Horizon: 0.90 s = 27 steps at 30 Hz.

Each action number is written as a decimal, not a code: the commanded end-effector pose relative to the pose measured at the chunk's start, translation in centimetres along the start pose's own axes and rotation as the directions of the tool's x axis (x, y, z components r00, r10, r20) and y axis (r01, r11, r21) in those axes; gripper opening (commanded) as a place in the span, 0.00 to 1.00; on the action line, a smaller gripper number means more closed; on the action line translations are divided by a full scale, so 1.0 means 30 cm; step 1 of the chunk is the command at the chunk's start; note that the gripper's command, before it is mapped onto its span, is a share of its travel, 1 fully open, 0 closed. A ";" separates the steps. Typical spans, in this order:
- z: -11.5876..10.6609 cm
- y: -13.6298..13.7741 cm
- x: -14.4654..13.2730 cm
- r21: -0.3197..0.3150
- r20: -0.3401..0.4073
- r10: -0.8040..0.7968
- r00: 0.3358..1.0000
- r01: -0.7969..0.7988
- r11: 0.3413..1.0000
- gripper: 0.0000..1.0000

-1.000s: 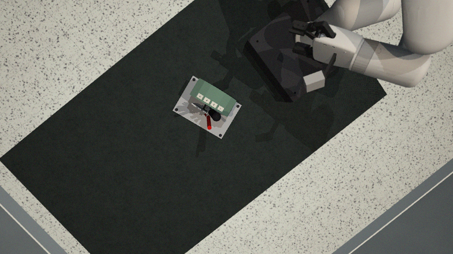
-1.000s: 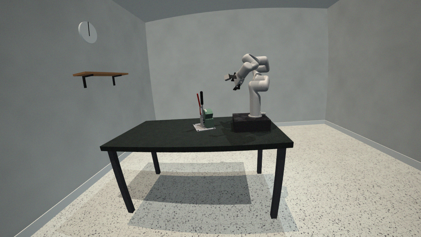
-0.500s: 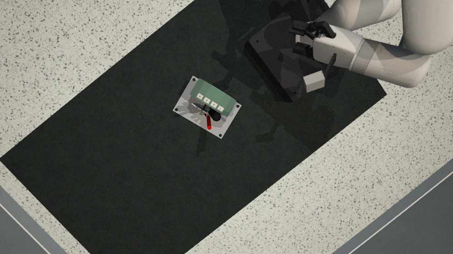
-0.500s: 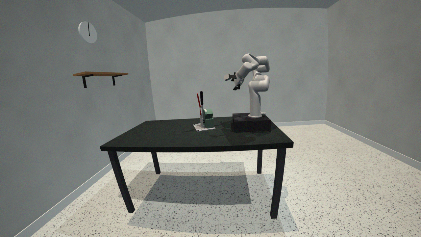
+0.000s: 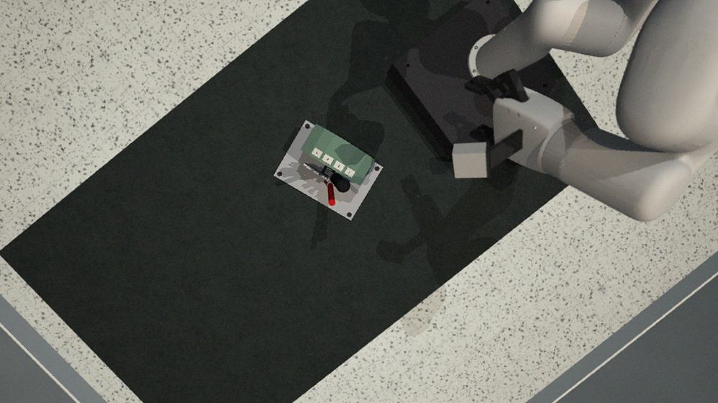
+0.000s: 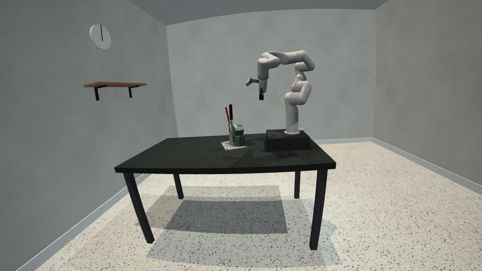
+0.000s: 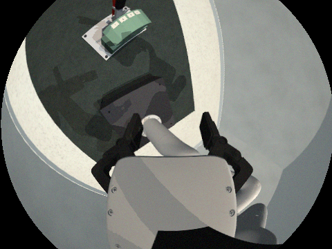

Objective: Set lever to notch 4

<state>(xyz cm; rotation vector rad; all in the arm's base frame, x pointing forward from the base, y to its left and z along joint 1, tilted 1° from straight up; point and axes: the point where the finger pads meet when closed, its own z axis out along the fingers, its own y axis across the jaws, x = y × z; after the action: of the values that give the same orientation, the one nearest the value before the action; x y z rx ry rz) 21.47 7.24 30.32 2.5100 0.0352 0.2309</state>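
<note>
The lever unit stands on a light baseplate (image 5: 328, 169) near the middle of the black table. Its green block (image 5: 340, 155) carries a row of small white number plates (image 5: 333, 161); I cannot read their numbers. The black handle (image 6: 230, 112) stands upright with the red bar (image 6: 227, 115) beside it, a gap between them at the top. My gripper (image 6: 261, 95) is open and empty, high above the table, to the right of the lever, between it and my base; its fingers stand wide apart.
My arm stands on a dark pedestal (image 6: 287, 139) at the table's back right. A wooden shelf (image 6: 114, 85) and a round clock (image 6: 100, 36) hang on the left wall, far from the table.
</note>
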 end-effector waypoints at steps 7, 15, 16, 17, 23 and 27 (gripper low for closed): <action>-0.049 -0.133 0.390 0.173 0.339 0.407 0.848 -0.481 0.859 1.00; 0.018 -0.118 0.651 0.179 0.499 0.586 0.638 -0.738 0.651 1.00; 0.045 -0.103 0.717 0.173 0.529 0.617 0.583 -0.786 0.594 1.00; 0.068 -0.089 0.769 0.166 0.551 0.639 0.537 -0.821 0.547 1.00; 0.111 -0.059 0.852 0.151 0.585 0.669 0.459 -0.872 0.466 1.00; 0.111 -0.059 0.852 0.151 0.585 0.669 0.459 -0.872 0.466 0.00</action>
<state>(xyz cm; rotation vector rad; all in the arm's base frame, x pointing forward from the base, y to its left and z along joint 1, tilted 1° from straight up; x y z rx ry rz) 47.16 8.77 30.40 2.7408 -1.5089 -0.0235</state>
